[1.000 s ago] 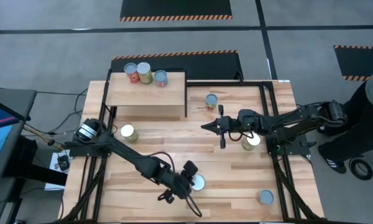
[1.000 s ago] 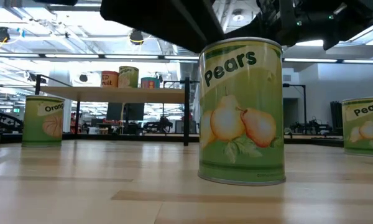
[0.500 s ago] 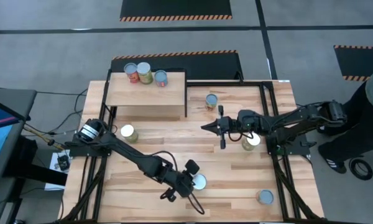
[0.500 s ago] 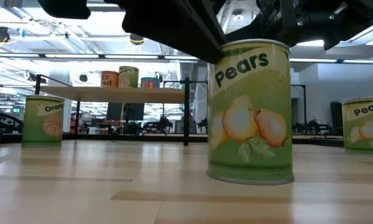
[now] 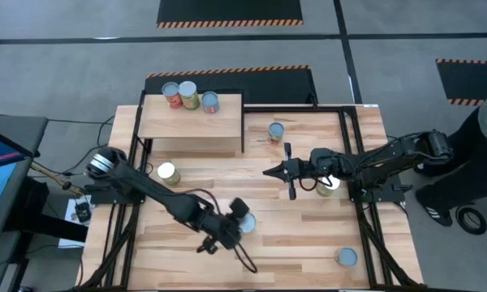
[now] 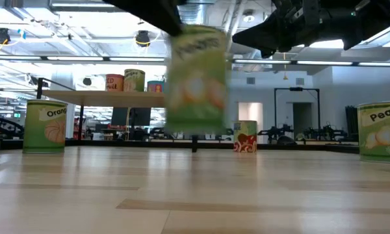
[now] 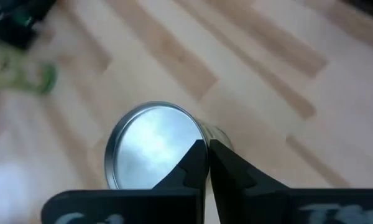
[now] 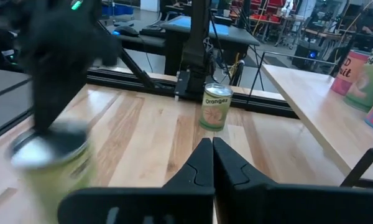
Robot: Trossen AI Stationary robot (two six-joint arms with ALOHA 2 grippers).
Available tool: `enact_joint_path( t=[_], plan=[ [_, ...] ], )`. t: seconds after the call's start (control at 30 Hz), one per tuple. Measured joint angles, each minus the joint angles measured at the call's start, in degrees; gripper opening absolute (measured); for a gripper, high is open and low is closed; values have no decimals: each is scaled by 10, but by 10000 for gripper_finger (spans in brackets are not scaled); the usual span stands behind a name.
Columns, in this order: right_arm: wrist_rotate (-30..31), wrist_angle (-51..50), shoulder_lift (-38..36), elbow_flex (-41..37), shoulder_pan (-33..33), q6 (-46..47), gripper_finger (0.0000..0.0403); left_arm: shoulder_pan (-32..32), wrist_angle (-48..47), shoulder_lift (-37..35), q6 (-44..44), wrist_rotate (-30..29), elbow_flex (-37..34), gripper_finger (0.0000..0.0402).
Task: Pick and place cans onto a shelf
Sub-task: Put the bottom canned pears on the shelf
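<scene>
A green pears can (image 6: 196, 78) shows blurred in the low view, with its lower end above the tabletop. From above, its lid (image 5: 246, 221) lies just right of my left gripper (image 5: 232, 222), near the table's middle front. In the left wrist view my left gripper (image 7: 203, 145) is shut, and the can's rim is between its fingers. The fingertips stand at the edge of the can's lid (image 7: 150, 144). My right gripper (image 5: 266, 171) is shut and hovers over the table's middle. Three cans (image 5: 188, 95) stand on the shelf (image 5: 191, 126). My left gripper has its shut fingertips (image 7: 198, 152) over the rim of the pears can's lid (image 7: 186, 134), coming from above. The can's rim is between the fingers. They grip it.
An oranges can (image 5: 167, 172) stands left of centre, below the shelf. A red-labelled can (image 5: 276, 131) stands at the far middle. A pears can (image 5: 329, 185) is partly under my right arm, and another can (image 5: 346, 256) stands at the near right corner.
My left gripper has shut and swung toward the table's left and far side. The pears can stood upright on the table between its open fingers. It has gone the same way and now shows blurred, slightly leaning, with its bottom off the tabletop.
</scene>
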Motion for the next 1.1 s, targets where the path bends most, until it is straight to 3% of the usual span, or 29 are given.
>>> enact_joint_path(
  t=[0.17,0.3,0.43,0.57,0.83,1.1],
  plan=[
    [-1,0,0,0,-3,-1,7,19,-100,-95,-26,-22,0,0],
    [-13,-1,0,0,-6,-3,7,71,-153,-189,-28,-25,0,0],
    [-16,-1,0,0,-5,-29,7,164,-170,-285,24,-21,0,0],
    [-16,0,0,0,-9,-50,7,301,-149,-334,102,50,1,0],
    [-21,-1,0,0,-13,-65,7,523,-110,-284,231,188,2,0],
    [-47,1,0,0,-13,-93,7,590,-126,-160,309,221,82,0]
  ],
)
